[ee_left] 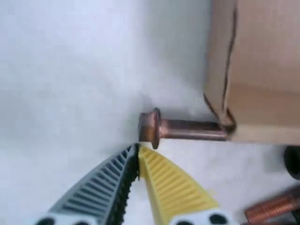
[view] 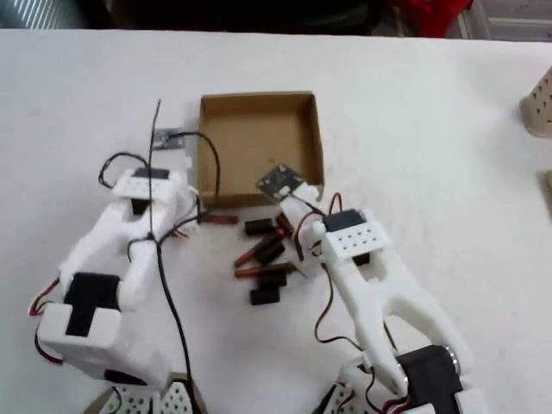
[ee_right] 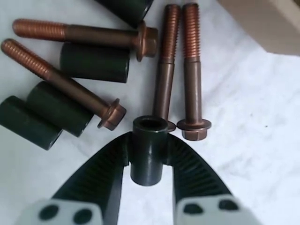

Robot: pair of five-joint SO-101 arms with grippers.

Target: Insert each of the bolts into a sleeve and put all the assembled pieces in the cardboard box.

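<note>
- Left arm point(view: 129, 250): base at the near left, reaching toward the far side and angled slightly right.
- Left gripper point(ee_left: 137, 152): grey finger point(ee_left: 101, 185) and yellow finger point(ee_left: 171, 185) spread apart below, tips meeting, nothing held between them.
- Right arm point(view: 379, 293): base at the near right, reaching far and to the left.
- Right gripper point(ee_right: 147, 143): two black fingers point(ee_right: 101, 171) clamped on a dark sleeve point(ee_right: 148, 161), one finger on each side. The sleeve sits lengthwise between them, its open end just beyond the tips.
</note>
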